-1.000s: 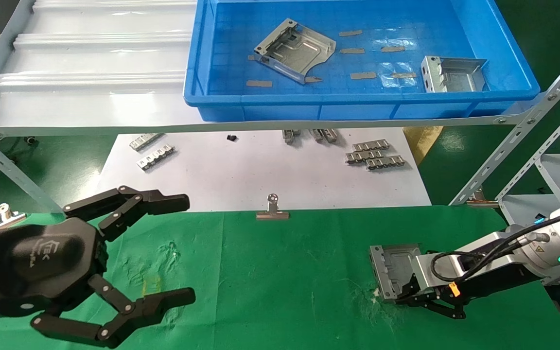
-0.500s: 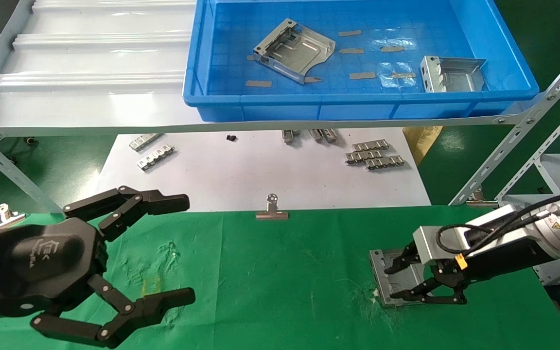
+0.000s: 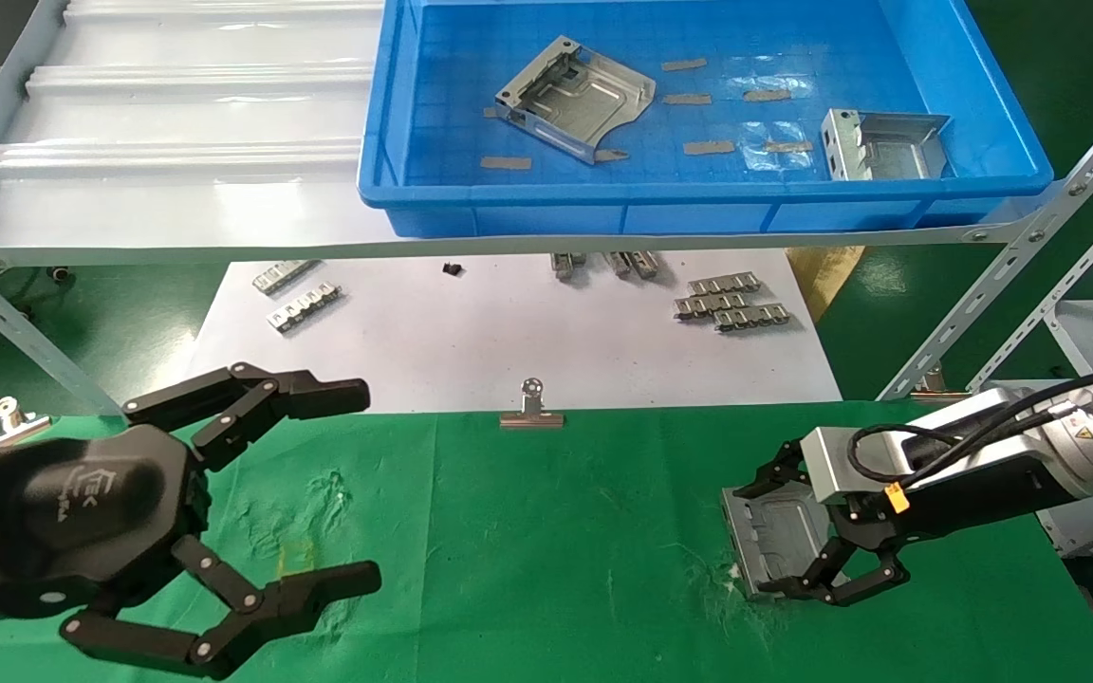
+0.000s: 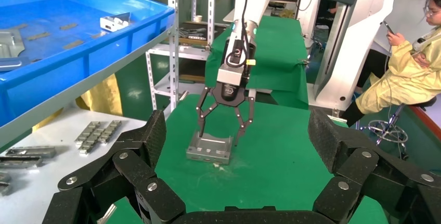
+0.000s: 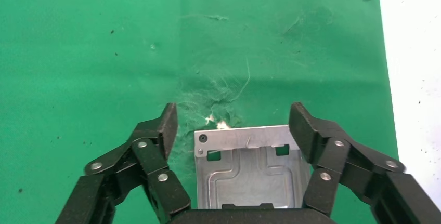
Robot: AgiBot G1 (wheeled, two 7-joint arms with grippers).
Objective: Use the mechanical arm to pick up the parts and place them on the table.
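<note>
The right end effector (image 3: 767, 541) now stands partly open and lifted off the silver bracket (image 3: 774, 536), which it was clamped on a second ago; the bracket lies flat on the green surface (image 3: 556, 531), between the spread fingers and touching neither. Three brackets show in all: this one and two in the blue tray (image 3: 414, 123). The right wrist view shows the bracket's stamped ridges and square cut-outs (image 5: 248, 174). The left end effector (image 3: 309, 484) hangs wide open over the surface's left side, unmoved.
</note>
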